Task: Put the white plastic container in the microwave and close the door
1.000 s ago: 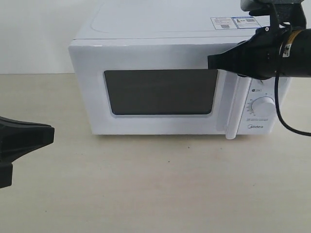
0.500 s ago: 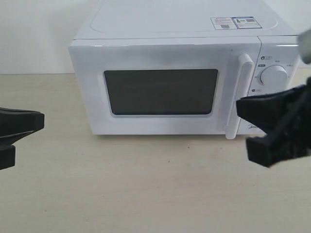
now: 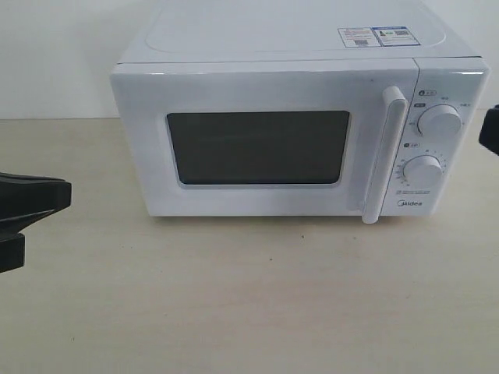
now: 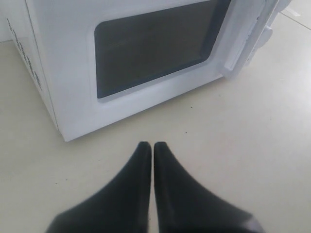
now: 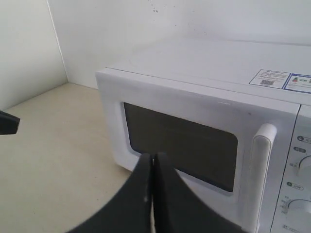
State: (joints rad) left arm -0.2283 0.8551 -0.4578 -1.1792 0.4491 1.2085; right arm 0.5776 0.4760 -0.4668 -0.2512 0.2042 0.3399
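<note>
Door [image 3: 148, 101] flush on microwave [image 3: 281, 39]; container not in view, maybe behind dark window [image 3: 257, 148], cannot tell. Left hand [image 4: 152, 148] and right hand [image 5: 153, 158] both closed, empty. Risk: right hand near dials [image 3: 439, 121], careless swing may turn one.

Midea logo [image 3: 411, 204] on the microwave [image 3: 265, 86] front panel, below the lower dial [image 3: 423, 171]. Print on the top stickers [image 3: 374, 36] and the dial markings is too small to read.

The right gripper [image 5: 152, 158] is hovering, jaws pressed together, before the microwave [image 5: 204, 60]; its door [image 5: 112, 121] is sitting closed, handle [image 5: 260, 170] at three o'clock of the window [image 5: 180, 145].
</note>
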